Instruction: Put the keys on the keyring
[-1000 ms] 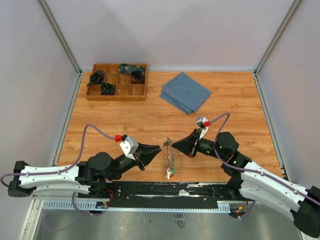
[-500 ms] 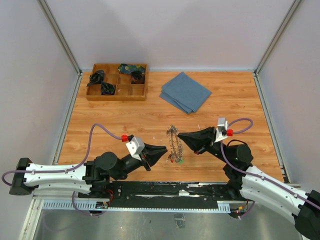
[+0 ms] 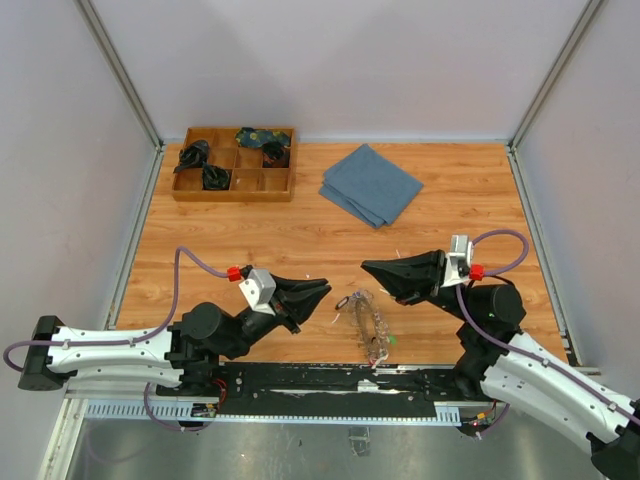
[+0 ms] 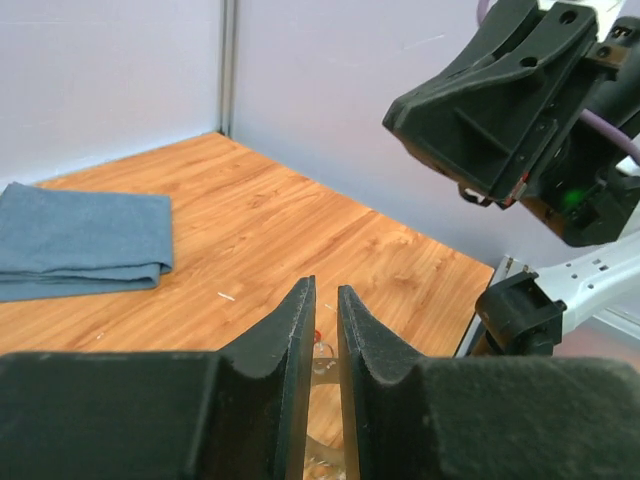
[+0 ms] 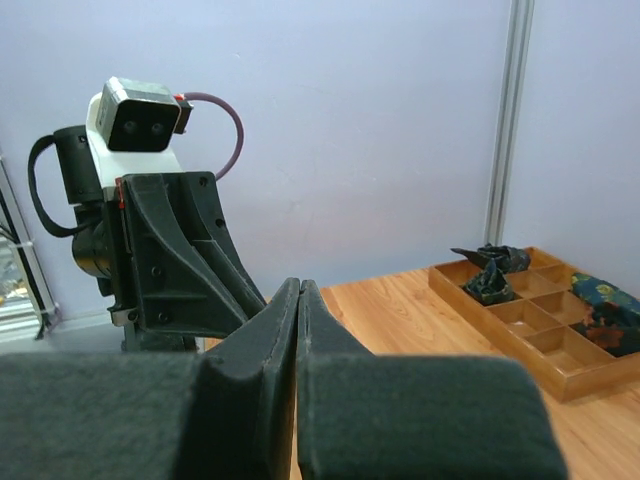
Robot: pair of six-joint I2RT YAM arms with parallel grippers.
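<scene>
wooden surface (image 3: 250, 230) with a warm plank grain. level with the folded blue cloth (image 3: 372, 185) and to its left, a shallow wooden tray (image 3: 232, 196) of square compartments, some holding dark crumpled scraps.

nearer the arms than the cloth and to its left, the left hand (image 3: 325, 289): black and wedge-shaped, fingers (image 4: 285, 340) parted by only a narrow slit, grasping nothing, seemingly raised off the wood.

almost straight toward the arms from the cloth and well apart from it, the keyring (image 3: 368, 322), lying flat on the surface as a long, spiky, silvery tangle. among it the keys (image 3: 380, 345), thin bright metal, with a small green tag (image 3: 392, 340) near the arm-side end.

between the cloth and that bunch, the right hand (image 3: 366, 267), fully clenched, fingers (image 5: 265, 340) pressed flat together on nothing visible, apart from the bunch.

likely handling: hard, stiff, slick metal, light as single keys but loose and jangly as a bunch, apt to swing and shift once lifted. probably best taken by a bare stretch of the ring wire, or by a plastic tag for one key. flat blades probably too low and slippery to pinch off the wood.
</scene>
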